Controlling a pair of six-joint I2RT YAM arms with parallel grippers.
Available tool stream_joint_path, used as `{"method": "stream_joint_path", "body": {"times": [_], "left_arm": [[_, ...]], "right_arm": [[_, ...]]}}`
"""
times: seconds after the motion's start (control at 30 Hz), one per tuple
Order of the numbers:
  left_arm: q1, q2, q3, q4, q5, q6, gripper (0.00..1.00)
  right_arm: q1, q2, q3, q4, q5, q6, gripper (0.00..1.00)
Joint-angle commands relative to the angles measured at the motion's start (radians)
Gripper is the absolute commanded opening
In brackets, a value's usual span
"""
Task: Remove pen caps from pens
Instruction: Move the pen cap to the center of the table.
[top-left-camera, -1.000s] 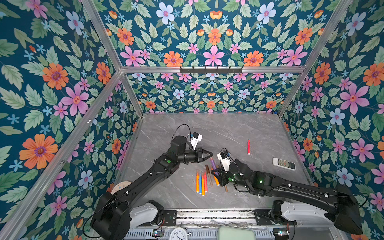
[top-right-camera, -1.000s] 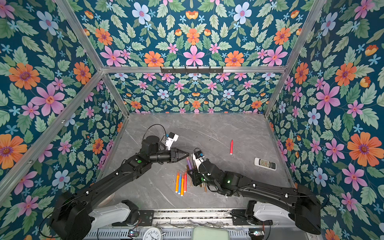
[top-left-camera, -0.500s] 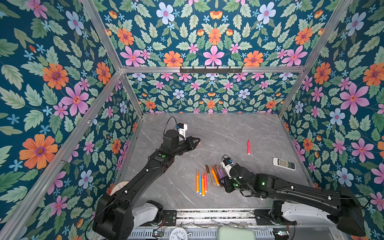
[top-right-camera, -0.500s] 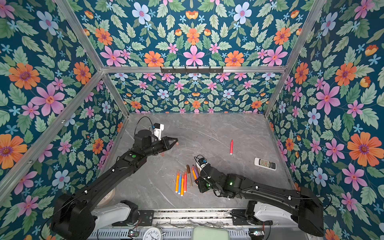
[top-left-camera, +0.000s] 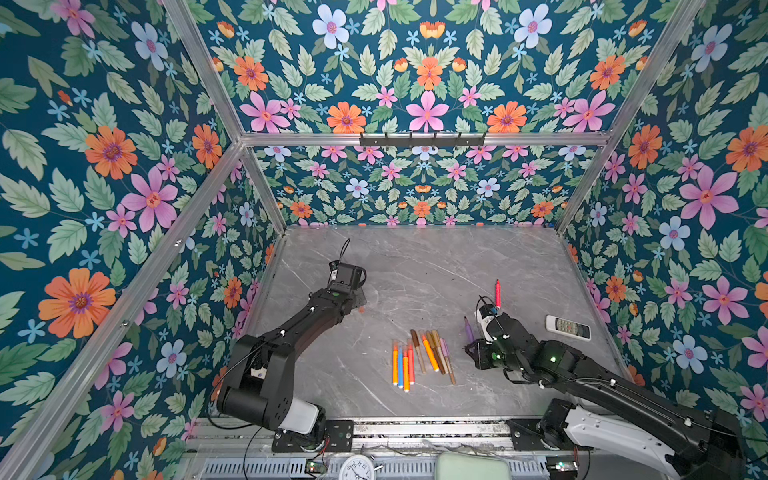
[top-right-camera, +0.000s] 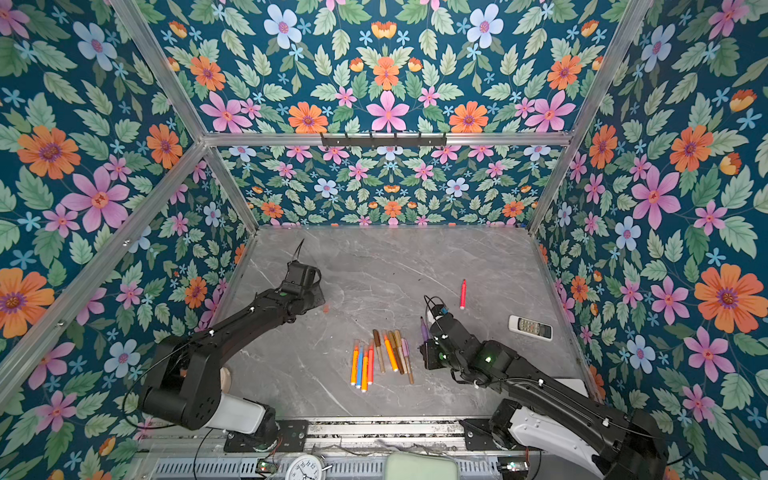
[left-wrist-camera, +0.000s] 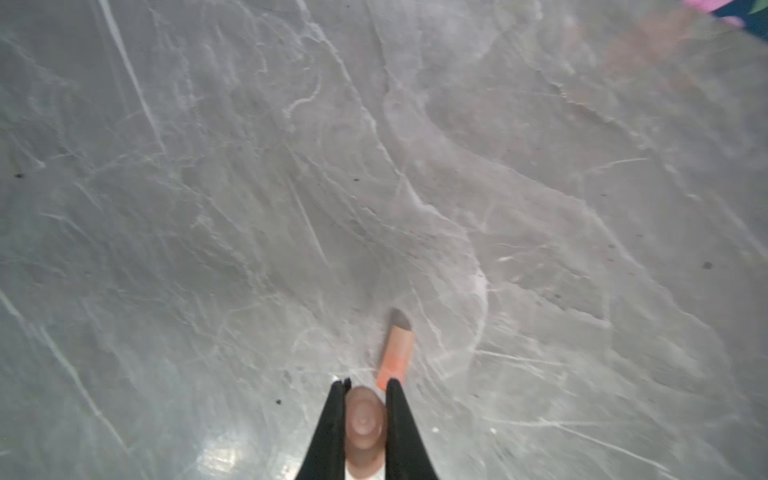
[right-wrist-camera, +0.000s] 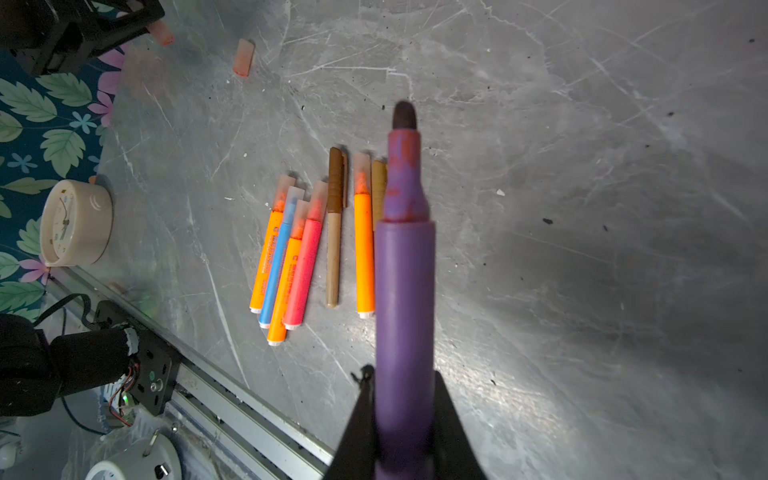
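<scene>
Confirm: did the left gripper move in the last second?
Yes. In both top views the left gripper, shut on a pen cap, pulled back from the pens toward the left wall.

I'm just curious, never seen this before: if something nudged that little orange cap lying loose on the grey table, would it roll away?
Probably, if pushed sideways: the orange cap looks like a short tube lying flat on a smooth, hard table. Its thin, see-through plastic suggests it is very light and easily flicked away.
</scene>
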Motion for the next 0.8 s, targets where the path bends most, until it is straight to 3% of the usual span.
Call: {"method": "stream_joint_path", "body": {"times": [0.0, 0.2, 0.5, 0.77], "left_arm": [[0.017, 0.043, 0.009, 0.007, -0.052, 0.055, 0.00], [0.071, 0.130, -0.007, 0.076, 0.081, 0.098, 0.00], [0.079, 0.211, -0.022, 0.169, 0.280, 0.107, 0.00], [0.080, 0.267, -0.002, 0.199, 0.365, 0.098, 0.00]], "right_arm": [[0.000, -0.022, -0.011, -0.058, 0.018, -0.003, 0.00], [0.000, -0.056, -0.028, -0.071, 0.025, 0.006, 0.00], [0.000, -0.076, -0.035, -0.079, 0.029, 0.009, 0.00], [-0.001, -0.092, -0.044, -0.082, 0.031, 0.014, 0.00]]}}
